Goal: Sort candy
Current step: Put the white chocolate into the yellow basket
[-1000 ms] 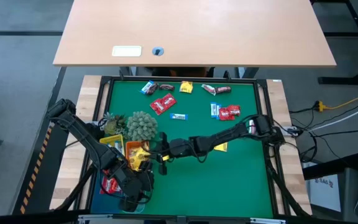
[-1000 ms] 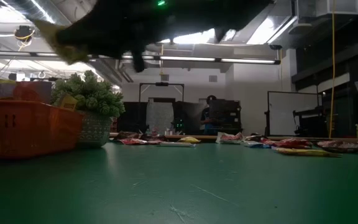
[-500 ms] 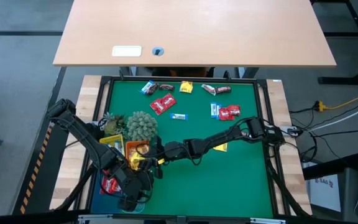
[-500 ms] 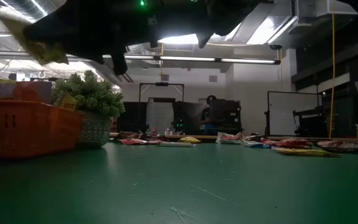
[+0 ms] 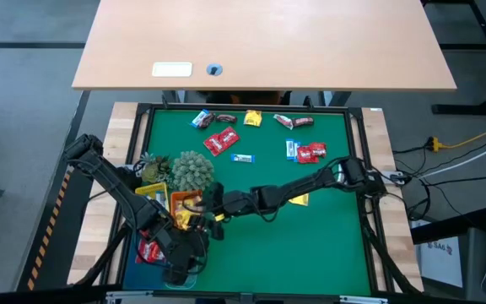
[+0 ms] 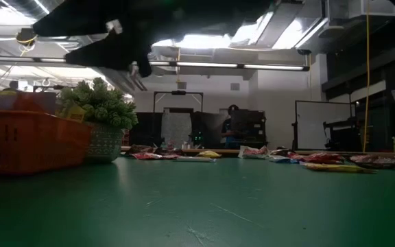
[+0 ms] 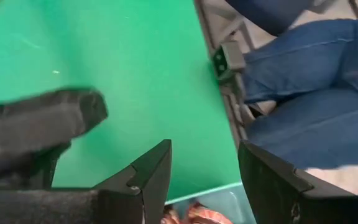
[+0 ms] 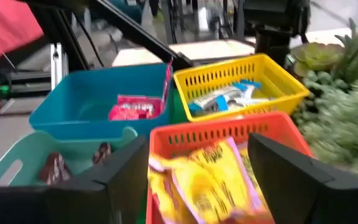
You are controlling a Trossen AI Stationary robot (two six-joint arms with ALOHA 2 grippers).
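A lab or workshop hall: bare ceiling ducts (image 6: 334, 20), strip lights (image 6: 204, 66), equipment racks (image 6: 249, 130).

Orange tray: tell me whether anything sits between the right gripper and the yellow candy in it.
Nothing visible does. In the right wrist view the right gripper hangs open directly over the orange tray, and the yellow candy lies in plain sight between its fingers. The plant stands off to the side.

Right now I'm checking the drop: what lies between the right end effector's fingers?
In the right wrist view, yellow candy lying in the orange tray, below the open right end effector.
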